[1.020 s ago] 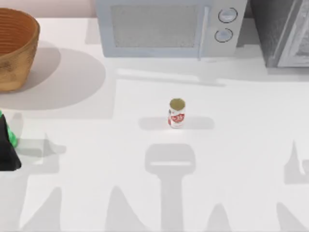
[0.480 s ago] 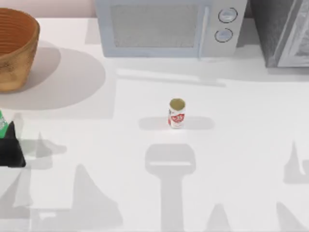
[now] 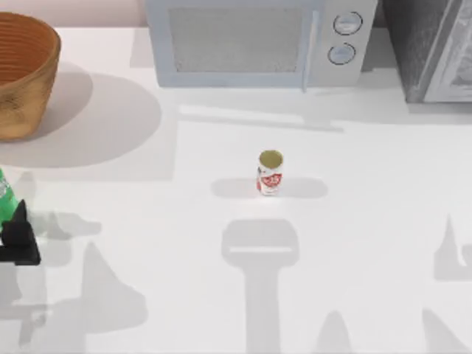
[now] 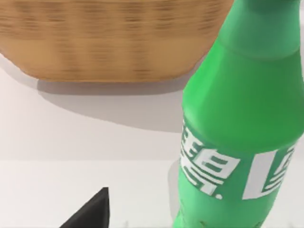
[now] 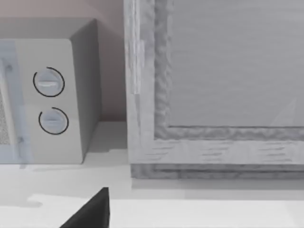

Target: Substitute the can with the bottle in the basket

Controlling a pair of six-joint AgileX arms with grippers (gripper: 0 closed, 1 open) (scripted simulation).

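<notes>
— Where do we stand with our left tool [image 3: 16,237]?

— It sits at the far left edge of the counter [image 3: 354,236], just nearer to us than the bottle [image 3: 6,193]. The bottle is upright on the counter there, green with white lettering, and in the left wrist view [image 4: 237,118] it looms close in front of us. We cannot tell whether the tool is apart or together; one dark fingertip [image 4: 90,213] shows beside the bottle, not touching it.

— And the basket?

— The basket [image 3: 22,74] is at the far left corner, beyond the bottle, with bare counter between them. From the left wrist its woven wall [image 4: 114,42] rises right behind the bottle.

— The can?

— The can [image 3: 270,173] stands upright in the middle of the counter, well apart from the basket and bottle, with nothing around it.

— What else is about?

— A microwave [image 3: 258,44] along the far edge behind the can, and a grey cabinet [image 3: 435,51] to its right. Our right wrist looks at that cabinet [image 5: 223,85] and the microwave's knobs [image 5: 50,99]; of the right tool we cannot tell the state.
</notes>
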